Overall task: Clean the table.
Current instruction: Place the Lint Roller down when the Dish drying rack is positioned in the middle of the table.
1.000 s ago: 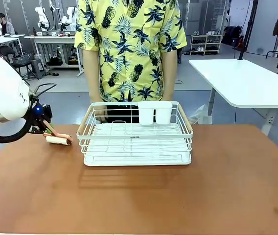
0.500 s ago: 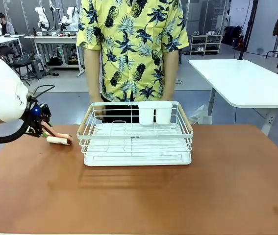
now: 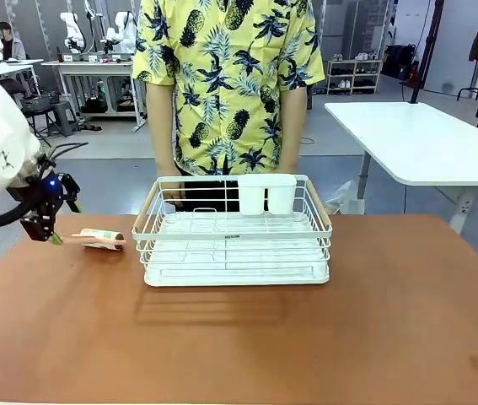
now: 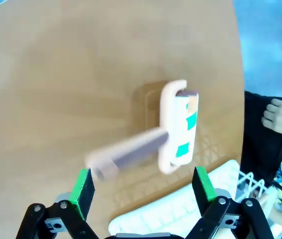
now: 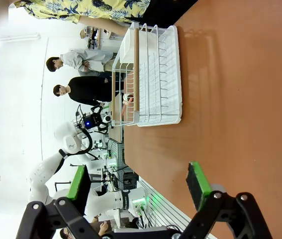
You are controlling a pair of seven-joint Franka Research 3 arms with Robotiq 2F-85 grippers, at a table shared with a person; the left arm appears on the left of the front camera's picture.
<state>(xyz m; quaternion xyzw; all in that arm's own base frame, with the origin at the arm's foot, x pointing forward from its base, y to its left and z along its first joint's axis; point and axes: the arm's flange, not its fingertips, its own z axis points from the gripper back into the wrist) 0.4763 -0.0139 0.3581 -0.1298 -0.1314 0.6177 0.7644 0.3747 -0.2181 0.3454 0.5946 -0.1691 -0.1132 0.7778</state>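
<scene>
Brown table (image 3: 323, 337) spread across the front view, white rack (image 3: 234, 232) at its far middle. Lint roller (image 4: 173, 132) lying released left of the rack, near the edge; could be knocked off by retreating left gripper (image 4: 143, 185), jaws wide. Right gripper (image 5: 138, 186) jaws also wide, empty.

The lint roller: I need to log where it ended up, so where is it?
In the front view the lint roller lies on the table, left of the white wire rack, just beyond the open left hand.
</scene>
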